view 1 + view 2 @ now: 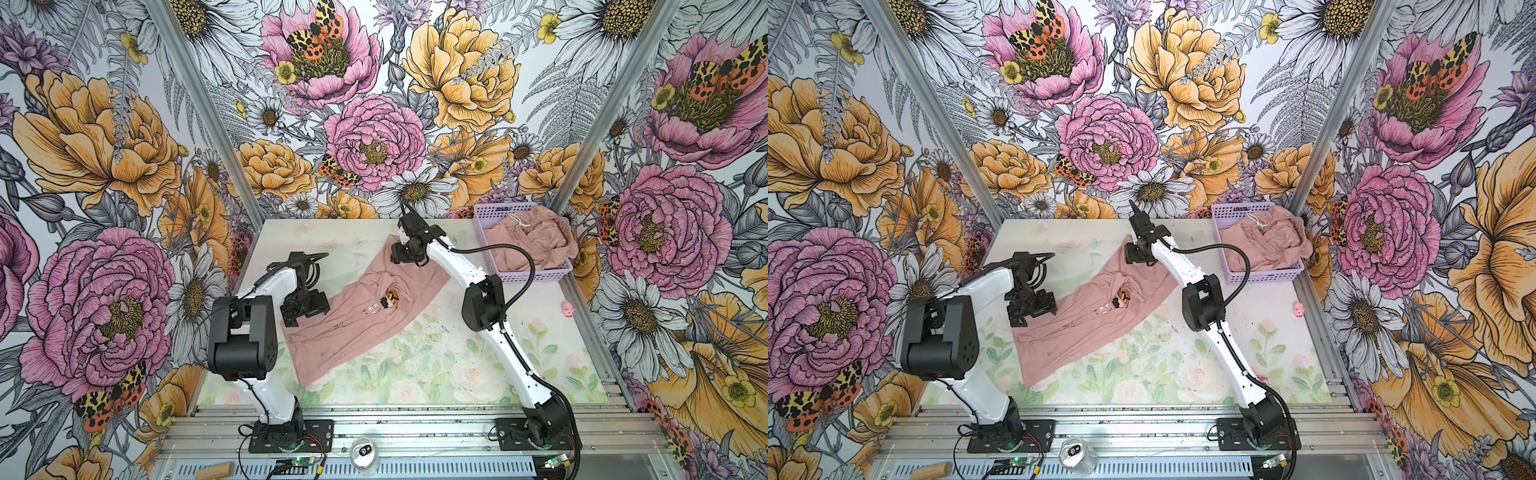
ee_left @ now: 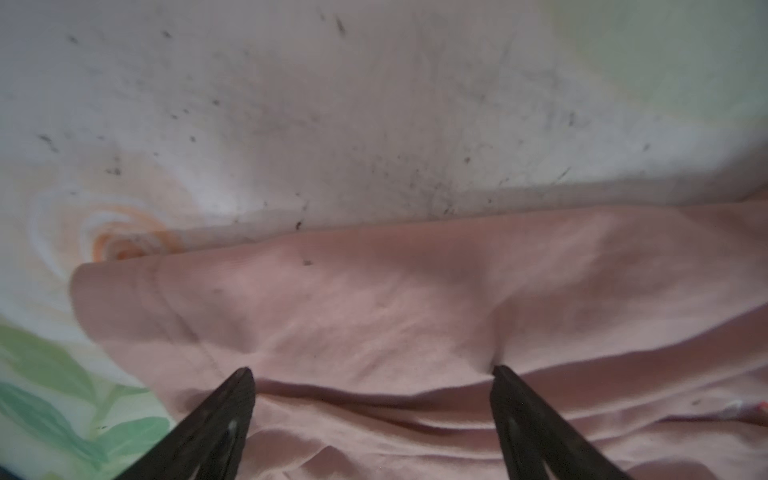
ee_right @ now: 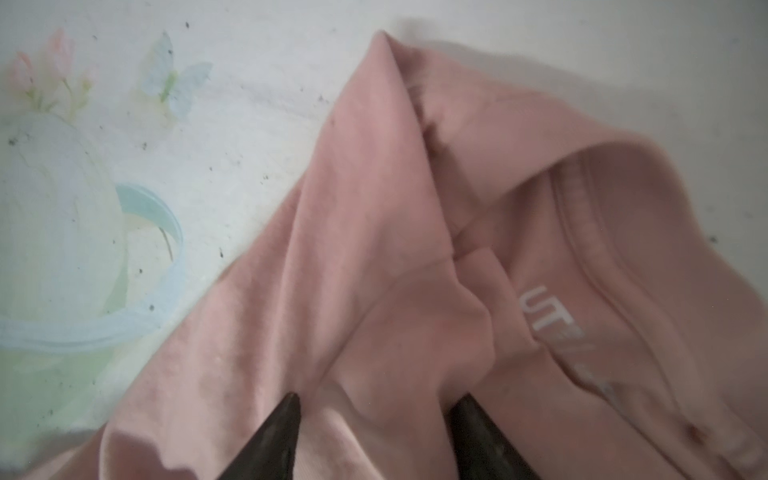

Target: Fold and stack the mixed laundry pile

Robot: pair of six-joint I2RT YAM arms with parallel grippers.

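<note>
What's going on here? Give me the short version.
Two robot arms are working on a dusty-pink T-shirt with a pixel-art print, which lies stretched out and rumpled on the floral table. The left gripper is open over the shirt's near end. The right gripper straddles a raised fold by the collar, though whether it pinches it is unclear. A second pink drawstring garment sits unfolded in the lilac perforated plastic basket. Nothing is stacked yet.

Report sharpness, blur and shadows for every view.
Both top views: sharp and evenly lit, with the T-shirt print legible. Left wrist view: soft all over, the left gripper a dark silhouette, with faint shadows under the cloth folds. Right wrist view: smeared, and the neck-label lettering is blurred.
</note>
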